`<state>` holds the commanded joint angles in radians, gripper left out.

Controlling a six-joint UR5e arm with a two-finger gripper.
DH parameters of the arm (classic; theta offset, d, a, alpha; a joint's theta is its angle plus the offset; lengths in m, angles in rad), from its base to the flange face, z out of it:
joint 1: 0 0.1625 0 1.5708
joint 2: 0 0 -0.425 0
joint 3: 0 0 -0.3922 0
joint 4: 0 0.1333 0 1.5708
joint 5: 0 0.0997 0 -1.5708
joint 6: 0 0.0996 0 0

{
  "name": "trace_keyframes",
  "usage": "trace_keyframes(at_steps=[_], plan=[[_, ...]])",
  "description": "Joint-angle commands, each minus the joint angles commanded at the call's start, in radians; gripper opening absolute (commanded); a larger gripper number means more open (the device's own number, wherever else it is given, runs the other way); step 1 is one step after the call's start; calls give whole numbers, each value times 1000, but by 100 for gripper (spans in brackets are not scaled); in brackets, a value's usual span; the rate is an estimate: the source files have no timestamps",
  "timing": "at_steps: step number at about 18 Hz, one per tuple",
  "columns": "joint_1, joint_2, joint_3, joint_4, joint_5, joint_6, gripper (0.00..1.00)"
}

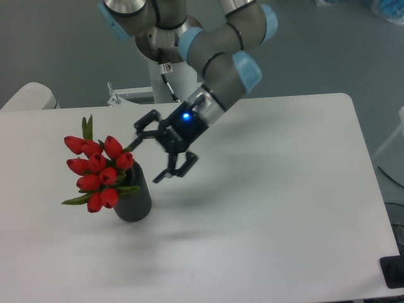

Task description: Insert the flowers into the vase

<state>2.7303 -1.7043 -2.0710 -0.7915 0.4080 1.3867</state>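
The flowers (96, 171), a tight bunch of red tulip buds with green leaves, stand in the vase (134, 199), leaning out to its left. The vase is a short dark grey cylinder on the white table's left half. My gripper (149, 153) hangs open just to the right of and above the vase, apart from the flowers, with nothing between its fingers. A blue light glows on its wrist.
The white table (271, 189) stretches right to a rounded edge. The arm's base column (165, 76) rises behind the table's back edge. A pale rounded object (28, 96) sits at the far left. A black item (394, 271) lies at the lower right corner.
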Motion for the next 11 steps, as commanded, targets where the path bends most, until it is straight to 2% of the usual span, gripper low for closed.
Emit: trace_keyframes(at_steps=[6,8,11], plan=[[91,0,80,-2,11,-9,100],[101,-9,120,-3,102,-8,100],[111,-14,192,-6,363,0,100]])
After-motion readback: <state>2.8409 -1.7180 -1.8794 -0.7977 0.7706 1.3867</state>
